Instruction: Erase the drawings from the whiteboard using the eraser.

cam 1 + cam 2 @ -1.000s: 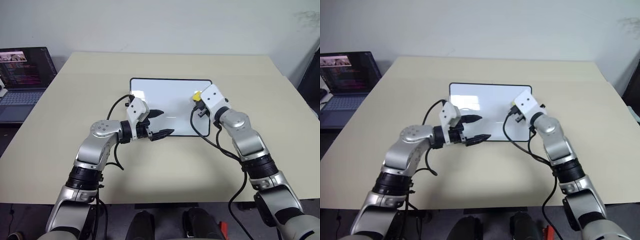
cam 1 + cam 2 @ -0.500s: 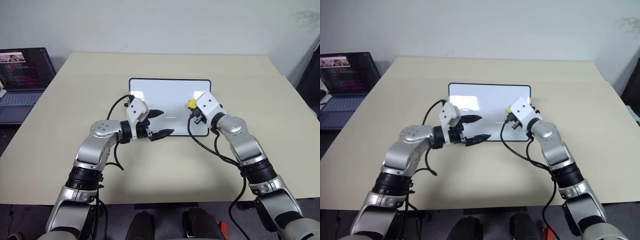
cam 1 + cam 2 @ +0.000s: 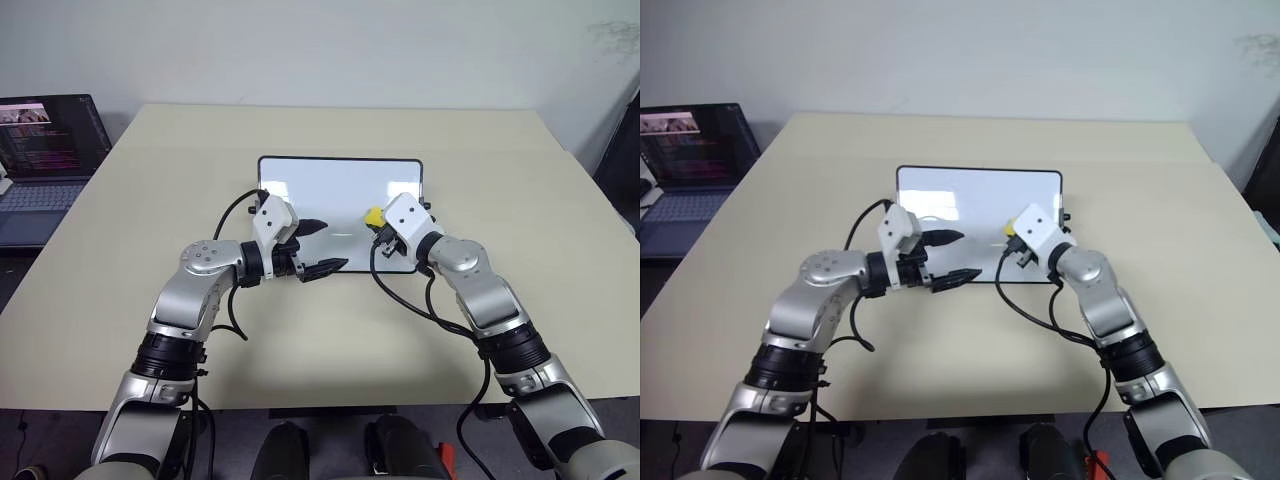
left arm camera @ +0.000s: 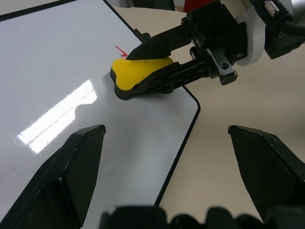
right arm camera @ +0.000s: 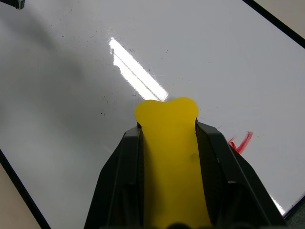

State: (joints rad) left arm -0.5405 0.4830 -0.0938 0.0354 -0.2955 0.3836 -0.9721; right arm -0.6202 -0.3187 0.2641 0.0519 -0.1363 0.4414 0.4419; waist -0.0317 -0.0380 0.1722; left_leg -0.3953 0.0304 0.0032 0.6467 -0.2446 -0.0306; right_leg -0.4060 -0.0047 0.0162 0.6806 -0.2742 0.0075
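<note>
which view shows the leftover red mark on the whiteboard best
The right wrist view: the red mark lies unobstructed on the whiteboard beside the eraser. The left wrist view shows just its tip behind the eraser. In the eye views I cannot make it out.

A beige table (image 3: pixel 300 340) stands against a plain white wall (image 3: pixel 330 50) (open laptop (image 3: pixel 45 150) beside its left edge).
</note>
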